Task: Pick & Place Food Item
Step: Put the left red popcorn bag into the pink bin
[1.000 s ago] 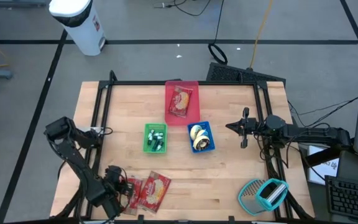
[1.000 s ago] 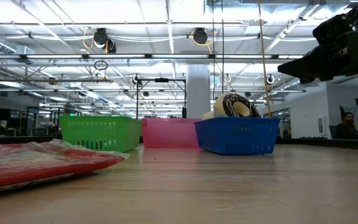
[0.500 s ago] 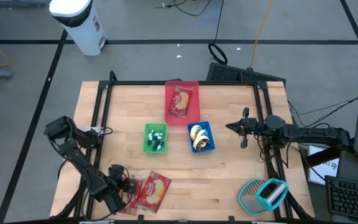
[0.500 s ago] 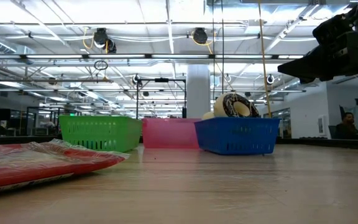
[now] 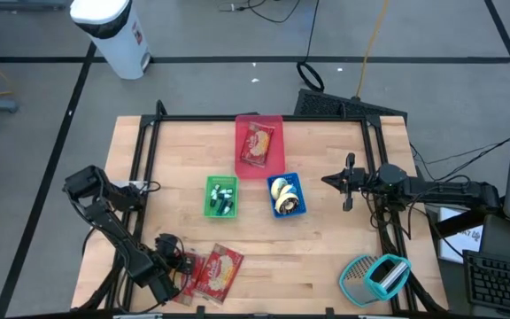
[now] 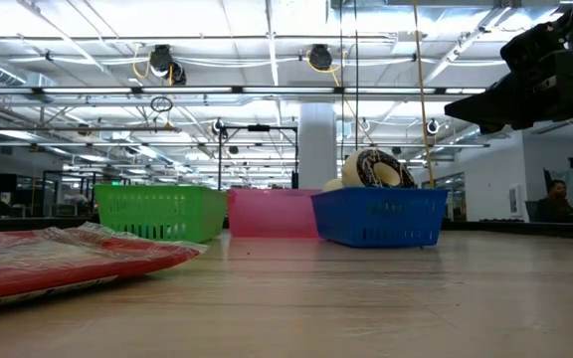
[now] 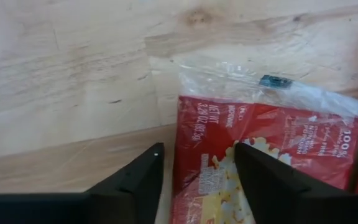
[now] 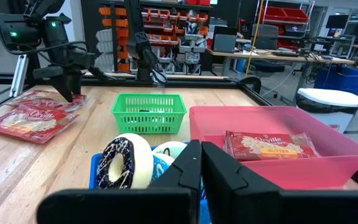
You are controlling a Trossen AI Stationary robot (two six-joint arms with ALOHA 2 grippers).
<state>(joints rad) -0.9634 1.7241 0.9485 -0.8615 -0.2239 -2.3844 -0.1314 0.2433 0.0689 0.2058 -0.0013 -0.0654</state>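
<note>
High view: the wood tabletop (image 5: 326,257) is sitting on a grey floor w/ a white bin (image 5: 113,31) nearby. The left gripper (image 5: 177,266) is hanging over the popcorn bag (image 5: 215,270) at the near edge.

Low view: lights are shining in a big room behind the baskets.

Left wrist view: gripper fingers (image 7: 138,180) are standing wide at the bag's edge, not holding it.

Right wrist view: the right gripper (image 8: 197,165) is pinching tight, holding nothing.

Light butcher-block wooden table (image 5: 326,257) with black frame rails. On it: pink plastic basket (image 5: 260,144) far centre, green mesh basket (image 5: 220,196) and blue mesh basket (image 5: 287,195) mid-table (side by side), two red popcorn packets (image 5: 211,271) near left.
</note>
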